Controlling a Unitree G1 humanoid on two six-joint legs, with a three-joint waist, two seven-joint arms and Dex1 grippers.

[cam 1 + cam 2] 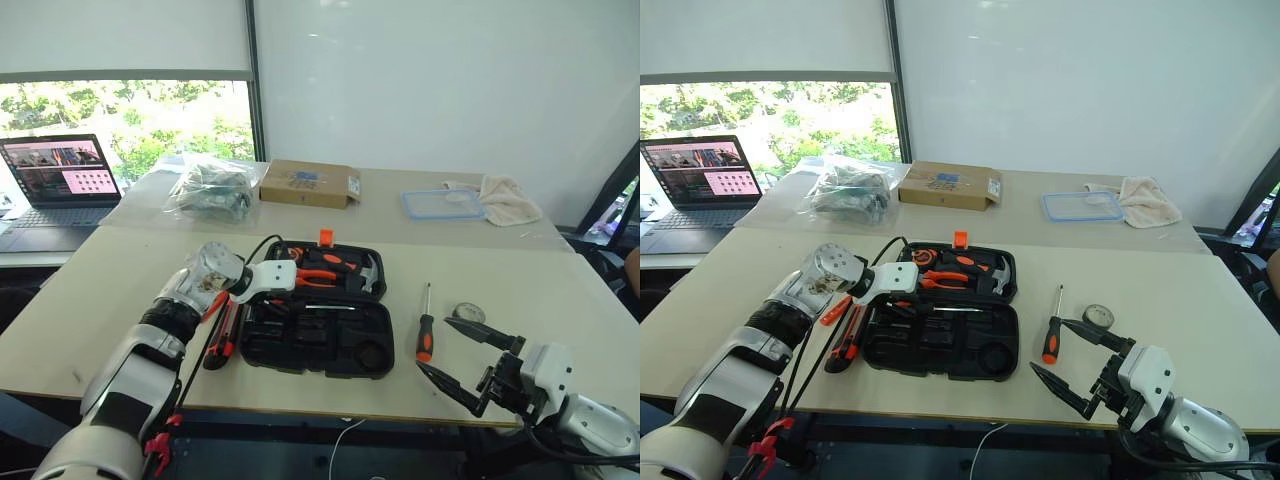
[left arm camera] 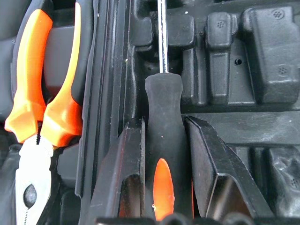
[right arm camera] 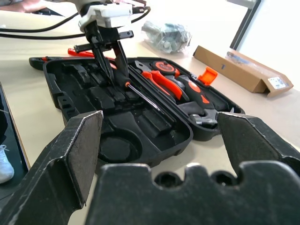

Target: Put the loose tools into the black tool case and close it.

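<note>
on the desk (image 1: 90,300) the black tool case (image 1: 318,335) lay open; the left gripper (image 3: 108,58) clenched one screwdriver (image 2: 164,140) over a slot. the right gripper (image 1: 462,362) was released (nothing in it), with a second screwdriver (image 1: 425,335) and tape roll (image 1: 467,313) near the front edge, the utility knife (image 1: 222,340) beside the case, and closing still to do.

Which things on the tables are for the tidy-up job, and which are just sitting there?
For the job:
- black tool case, open
- screwdriver held in the left gripper over the case
- second screwdriver on the table
- utility knife beside the case
- tape roll

Just lying about:
- laptop
- cardboard box
- plastic bag
- cloth
- clear lid
</note>
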